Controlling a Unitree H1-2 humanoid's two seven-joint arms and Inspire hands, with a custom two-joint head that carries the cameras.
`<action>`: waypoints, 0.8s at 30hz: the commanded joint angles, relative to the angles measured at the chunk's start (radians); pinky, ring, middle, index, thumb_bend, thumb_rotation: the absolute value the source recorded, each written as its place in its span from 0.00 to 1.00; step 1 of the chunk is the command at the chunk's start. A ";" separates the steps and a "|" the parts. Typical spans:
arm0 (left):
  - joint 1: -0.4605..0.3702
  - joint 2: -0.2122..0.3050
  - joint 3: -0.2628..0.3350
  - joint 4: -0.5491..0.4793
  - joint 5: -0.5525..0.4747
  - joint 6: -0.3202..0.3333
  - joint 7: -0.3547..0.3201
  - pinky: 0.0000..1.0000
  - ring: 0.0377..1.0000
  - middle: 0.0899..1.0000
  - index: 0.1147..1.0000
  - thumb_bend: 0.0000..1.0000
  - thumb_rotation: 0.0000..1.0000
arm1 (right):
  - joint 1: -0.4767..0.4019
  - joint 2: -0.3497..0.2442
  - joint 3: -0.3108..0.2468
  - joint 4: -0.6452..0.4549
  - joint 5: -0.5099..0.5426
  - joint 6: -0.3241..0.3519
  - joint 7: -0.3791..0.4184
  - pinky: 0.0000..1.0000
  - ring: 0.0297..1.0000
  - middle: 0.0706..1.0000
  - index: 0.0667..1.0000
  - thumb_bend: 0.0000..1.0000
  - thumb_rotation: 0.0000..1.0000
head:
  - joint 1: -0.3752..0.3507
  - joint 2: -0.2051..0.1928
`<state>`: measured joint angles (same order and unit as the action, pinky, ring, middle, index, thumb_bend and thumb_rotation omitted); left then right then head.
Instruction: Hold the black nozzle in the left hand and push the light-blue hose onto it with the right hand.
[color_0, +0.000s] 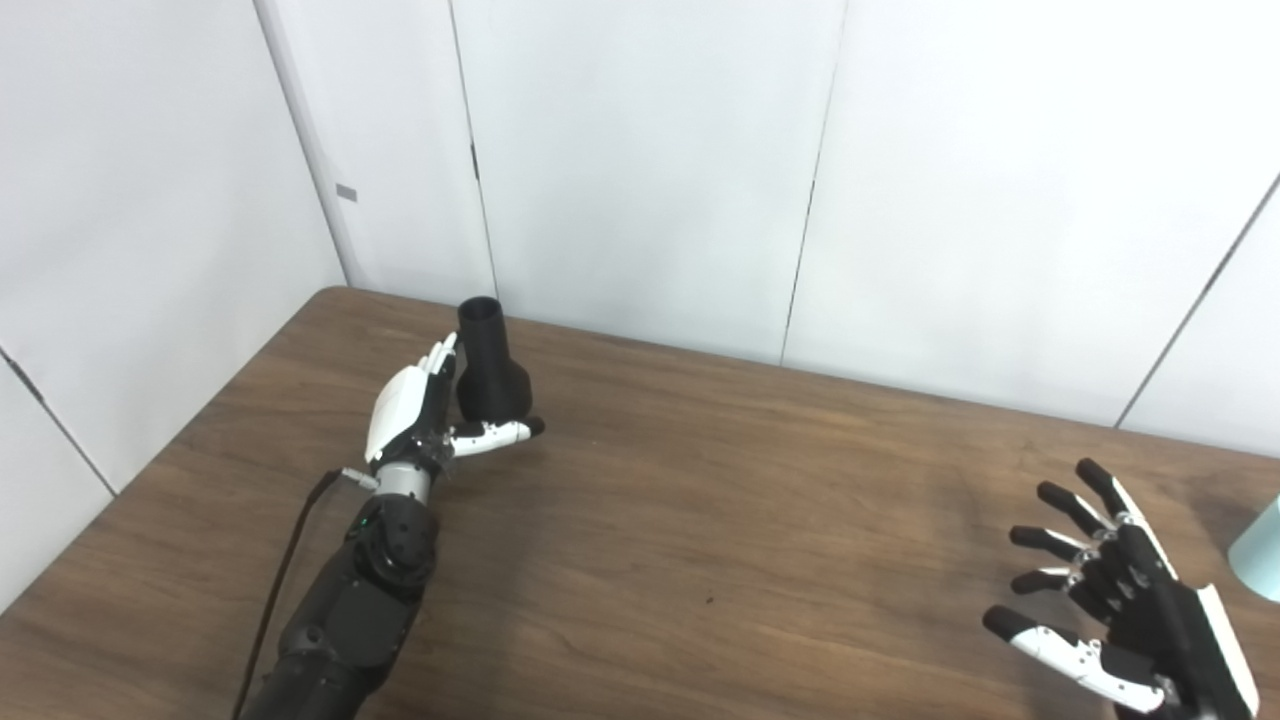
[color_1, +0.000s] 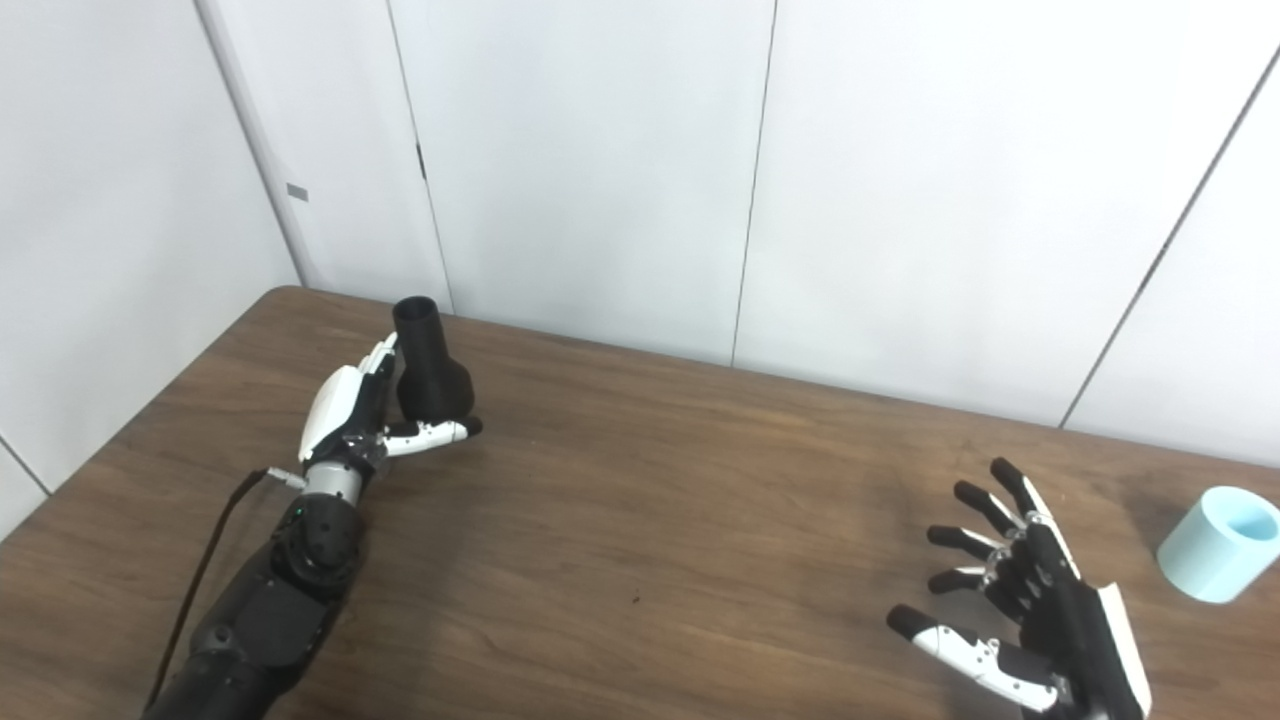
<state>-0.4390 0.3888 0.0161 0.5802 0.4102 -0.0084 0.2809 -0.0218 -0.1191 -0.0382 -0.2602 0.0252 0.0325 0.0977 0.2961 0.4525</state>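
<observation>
The black nozzle (color_0: 490, 365) stands upright at the far left of the wooden table (color_0: 700, 520), narrow end up. My left hand (color_0: 425, 410) is right against it. Its fingers (color_0: 438, 358) lie straight along the nozzle's left side, the thumb (color_0: 495, 434) reaches across in front of the base, and the hand is open, not closed round it. The light-blue hose (color_1: 1220, 543), a short tube, lies at the far right. My right hand (color_1: 1020, 610) hovers open to the hose's left, fingers spread, apart from it.
White wall panels (color_0: 640, 160) close off the table's far edge and left side. A black cable (color_0: 290, 560) runs along my left forearm. In the left eye view the hose (color_0: 1262, 550) is cut off by the right picture edge.
</observation>
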 joint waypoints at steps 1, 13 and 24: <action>-0.034 0.007 -0.009 0.013 0.004 -0.012 0.011 1.00 1.00 1.00 0.97 0.99 0.39 | -0.015 0.005 -0.002 -0.042 0.006 -0.020 -0.009 0.49 0.69 0.84 0.93 0.62 0.00 | -0.001 0.001; -0.055 0.005 -0.008 0.017 -0.055 -0.011 -0.049 0.94 0.87 0.77 0.86 0.95 0.36 | -0.004 0.002 -0.003 -0.042 0.008 -0.029 -0.004 0.50 0.69 0.85 0.93 0.62 0.00 | -0.009 0.010; -0.048 -0.042 0.006 0.050 -0.086 -0.092 0.043 0.61 0.53 0.42 0.45 0.53 0.00 | 0.019 -0.007 -0.015 -0.073 0.032 -0.002 0.001 0.48 0.67 0.85 0.93 0.59 0.00 | 0.000 0.031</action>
<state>-0.4717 0.3582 0.0402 0.6177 0.3123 -0.0974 0.3284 0.0103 -0.1170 -0.0468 -0.2977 0.0490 0.0450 0.0987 0.2945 0.4801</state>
